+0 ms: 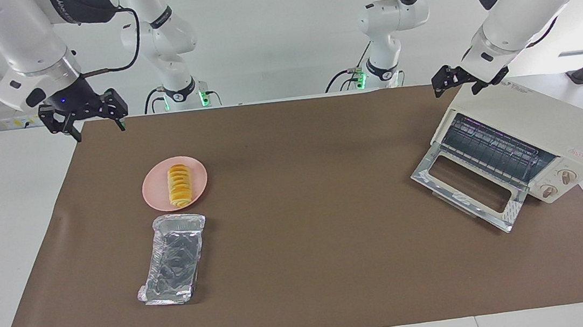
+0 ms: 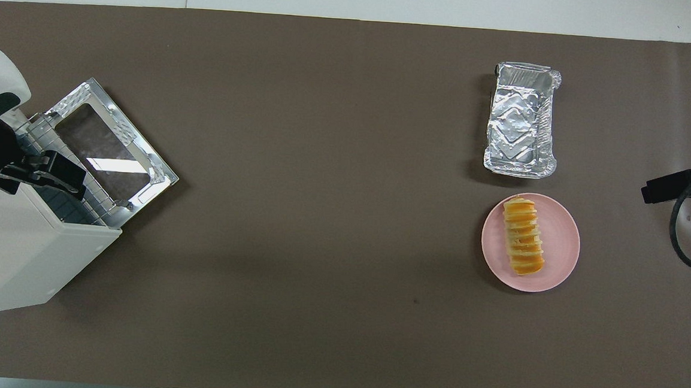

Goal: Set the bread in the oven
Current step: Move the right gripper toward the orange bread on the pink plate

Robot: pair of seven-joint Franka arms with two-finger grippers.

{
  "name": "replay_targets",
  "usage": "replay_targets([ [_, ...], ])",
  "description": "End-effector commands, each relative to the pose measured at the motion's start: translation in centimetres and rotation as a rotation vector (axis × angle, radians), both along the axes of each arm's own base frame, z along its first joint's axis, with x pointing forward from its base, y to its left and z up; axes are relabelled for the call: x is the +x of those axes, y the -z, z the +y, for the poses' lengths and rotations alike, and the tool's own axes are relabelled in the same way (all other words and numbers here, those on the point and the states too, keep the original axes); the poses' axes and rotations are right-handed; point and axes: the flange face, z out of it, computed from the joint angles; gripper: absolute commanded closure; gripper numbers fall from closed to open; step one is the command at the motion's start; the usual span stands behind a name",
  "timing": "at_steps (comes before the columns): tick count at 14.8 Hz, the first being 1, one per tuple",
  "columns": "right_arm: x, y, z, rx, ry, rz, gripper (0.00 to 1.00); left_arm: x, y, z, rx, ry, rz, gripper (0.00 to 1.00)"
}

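- The right gripper (image 1: 82, 120) is hanging in the upper left of the facing view, over the edge of the brown mat (image 1: 303, 270) at the right arm's end of the table; its fingers are standing apart and holding nothing.
- The left gripper (image 1: 459, 80) is hovering in the upper right of that view, just above the top edge of the oven (image 1: 536, 121); its fingers are wide open and holding nothing.
- The oven is sitting at the left arm's end, at the lower left of the overhead frame, with its drop door (image 1: 467, 188) already lying open on the mat and the wire rack (image 1: 496, 150) showing, bare.
- The bread (image 1: 180, 184) is lying on the pink plate (image 1: 156, 191) at the right arm's end, left of centre in the facing frame, well apart from the oven and from both grippers.
- Farther out, just beside the plate, the foil tray (image 1: 174, 260) is resting empty.
- Judging by this layout, only the door-opening is done; picking up the loaf, carrying it across the mat and setting it on the rack are all remaining, and the tray may be meant to carry it.
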Motion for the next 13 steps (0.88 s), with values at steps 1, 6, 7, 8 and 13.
replay_targets([
  [1, -0.4, 0.1, -0.4, -0.008, -0.014, -0.002, 0.0, -0.7, -0.3, 0.3, 0.011, -0.002, -0.009, 0.0],
  [6, -1.0, 1.2, -0.5, -0.008, -0.005, 0.006, 0.0, -0.7, -0.2, 0.3, 0.011, -0.002, -0.009, 0.0],
  [7, -1.1, 2.0, -0.2, -0.01, -0.018, -0.011, 0.0, -0.7, -0.2, 0.3, 0.011, -0.002, -0.008, 0.0],
  [8, -1.6, 3.1, 0.3, -0.008, -0.017, -0.023, 0.0, -0.7, -0.2, 0.3, 0.011, -0.002, -0.008, 0.0],
  [13, -2.2, 12.7, 3.1, -0.002, 0.008, -0.045, 0.0, -0.7, -0.2, 0.3, 0.011, -0.002, -0.008, 0.0],
])
